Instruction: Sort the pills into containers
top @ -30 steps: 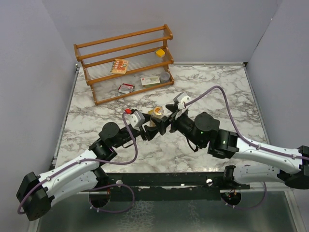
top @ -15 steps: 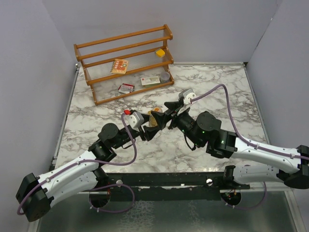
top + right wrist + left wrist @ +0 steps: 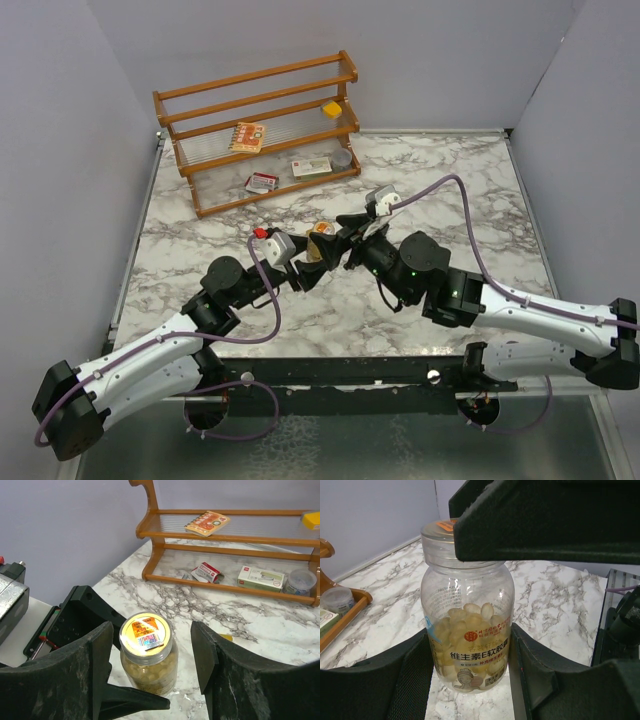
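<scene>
**A:** Pill jar [image 3: 467,605], the round transparent one with yellowish softgel pills [image 3: 475,617] inside and an orange label on its clear lid [image 3: 146,632]. Where is it?

**B:** Up above the marble tabletop [image 3: 470,200], well in front of the wooden shelf rack [image 3: 153,560], on the side away from the wall, where the two arms meet. It stands upright, long axis vertical, lid on.

**A:** Who has it?

**B:** The left jaws hold its lower body, a finger against each flank. Its base hangs well off the tabletop.

**A:** And the right jaws?

**B:** Fairly wide, astride the lid from the side. There is a finger on either side and a sliver of gap on both, so I'd say they are not gripping.

**A:** So the next move turns on that.

**B:** I think so. The lid lies straight between the right jaws, so they need only close and twist about the vertical axis while the left jaws steady the pill jar.

**A:** Counts?

**B:** One pill jar. The rack's upper shelf carries one small squarish yellow box [image 3: 331,108] and one of three flat printed card packets [image 3: 311,167]. The bottom shelf has the other two packets and one round grey tin [image 3: 342,158].
</scene>
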Available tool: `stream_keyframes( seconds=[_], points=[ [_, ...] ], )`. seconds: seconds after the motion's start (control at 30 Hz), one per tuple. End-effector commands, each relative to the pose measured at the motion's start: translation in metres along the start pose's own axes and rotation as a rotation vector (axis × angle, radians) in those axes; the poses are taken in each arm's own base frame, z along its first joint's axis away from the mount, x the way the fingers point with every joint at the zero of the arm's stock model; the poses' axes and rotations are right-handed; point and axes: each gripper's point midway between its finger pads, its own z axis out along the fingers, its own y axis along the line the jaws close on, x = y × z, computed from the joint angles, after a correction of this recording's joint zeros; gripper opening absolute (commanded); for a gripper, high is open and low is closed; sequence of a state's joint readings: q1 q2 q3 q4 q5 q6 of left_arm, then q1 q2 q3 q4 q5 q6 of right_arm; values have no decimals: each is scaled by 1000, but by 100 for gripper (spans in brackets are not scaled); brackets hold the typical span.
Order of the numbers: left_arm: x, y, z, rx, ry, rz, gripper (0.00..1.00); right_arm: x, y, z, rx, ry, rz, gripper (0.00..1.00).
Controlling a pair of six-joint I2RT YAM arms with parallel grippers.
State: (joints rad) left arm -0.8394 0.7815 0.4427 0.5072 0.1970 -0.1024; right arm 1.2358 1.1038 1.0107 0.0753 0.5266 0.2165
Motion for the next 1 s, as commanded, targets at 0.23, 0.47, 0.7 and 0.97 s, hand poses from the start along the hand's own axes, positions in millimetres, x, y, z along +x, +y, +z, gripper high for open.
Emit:
stream_keyframes(
  seconds=[0.23, 0.47, 0.7, 0.97],
  points=[
    [-15, -1, -1, -1, -59, 8, 0, 3, 0, 6, 12, 2, 5, 53],
    [-14, -1, -1, 0, -59, 5, 0, 7, 1, 7, 10, 17, 1, 47],
    [-15, -2, -1, 5, -62, 3, 0, 10, 0, 7, 14, 26, -4, 47],
    [-17, -3, -1, 11, -68, 2, 0, 12, -1, 5, 17, 39, -15, 23]
  ],
)
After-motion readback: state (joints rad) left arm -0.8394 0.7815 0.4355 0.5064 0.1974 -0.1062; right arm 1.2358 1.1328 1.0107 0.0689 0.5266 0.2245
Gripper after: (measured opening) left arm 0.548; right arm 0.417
